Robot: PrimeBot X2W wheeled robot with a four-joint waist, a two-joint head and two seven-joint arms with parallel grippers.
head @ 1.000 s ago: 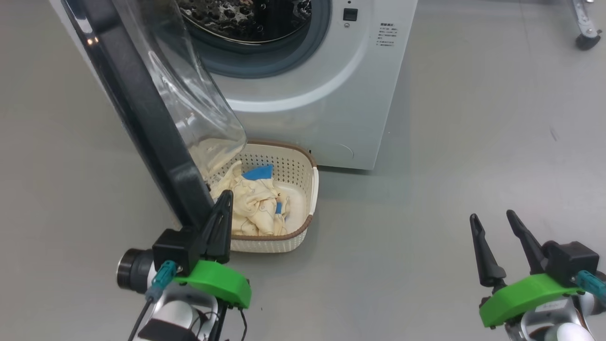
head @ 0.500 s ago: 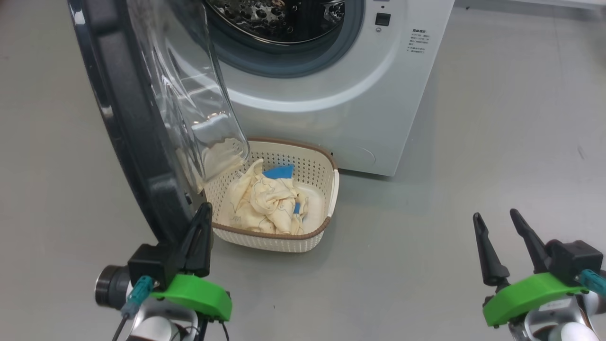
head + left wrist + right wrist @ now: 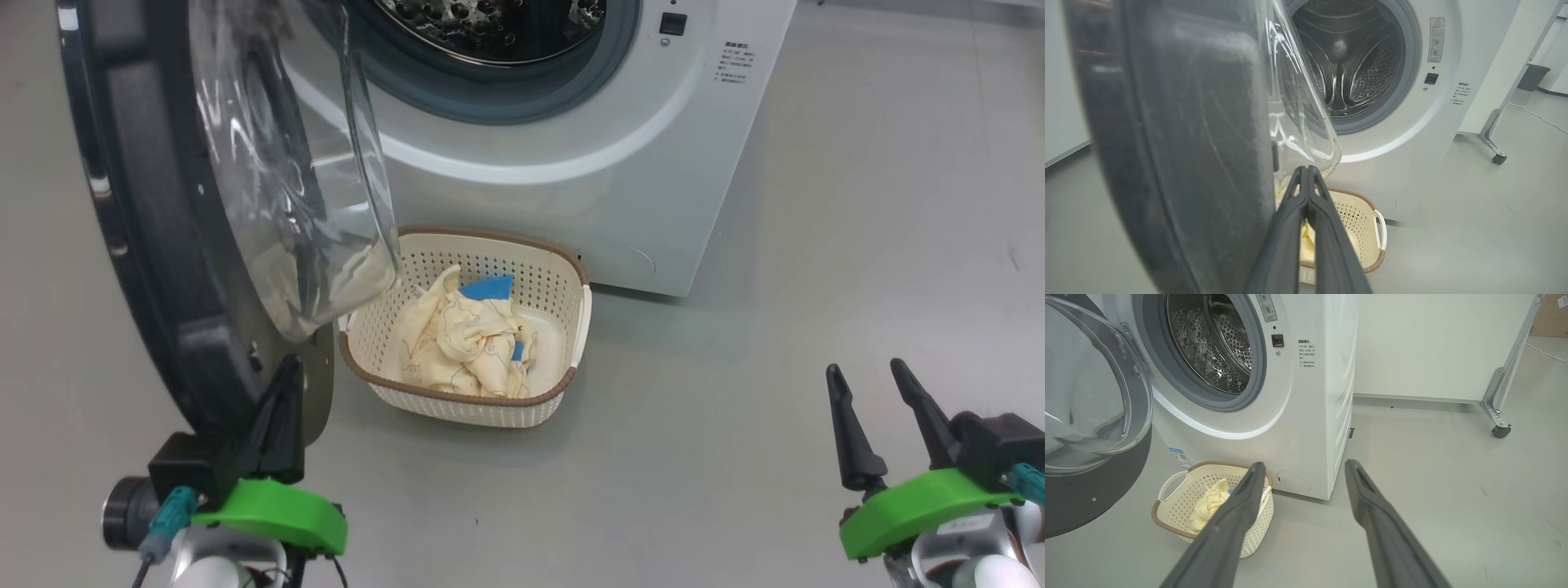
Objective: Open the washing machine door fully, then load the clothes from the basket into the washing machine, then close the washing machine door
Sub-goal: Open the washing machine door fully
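Glossy black rim of the washing machine door (image 3: pixel 139 269) stands leftmost, with the left gripper (image 3: pixel 290 369), fingers pressed together, close against its lower inner edge; a steady outward push there should swing it fully wide. The clothes (image 3: pixel 469 343) lie in the basket (image 3: pixel 574 269) just right of those fingers, and the right gripper (image 3: pixel 865 369) hovers well apart, fingers spread, empty.

On the washing machine (image 3: pixel 1294 428) front, small print (image 3: pixel 1306 353) at 3 o'clock of the drum (image 3: pixel 1216 343) is illegible. A warning-triangle label (image 3: pixel 1436 39) above it and a blue sticker (image 3: pixel 1179 455) at 7 o'clock are likewise unreadable.
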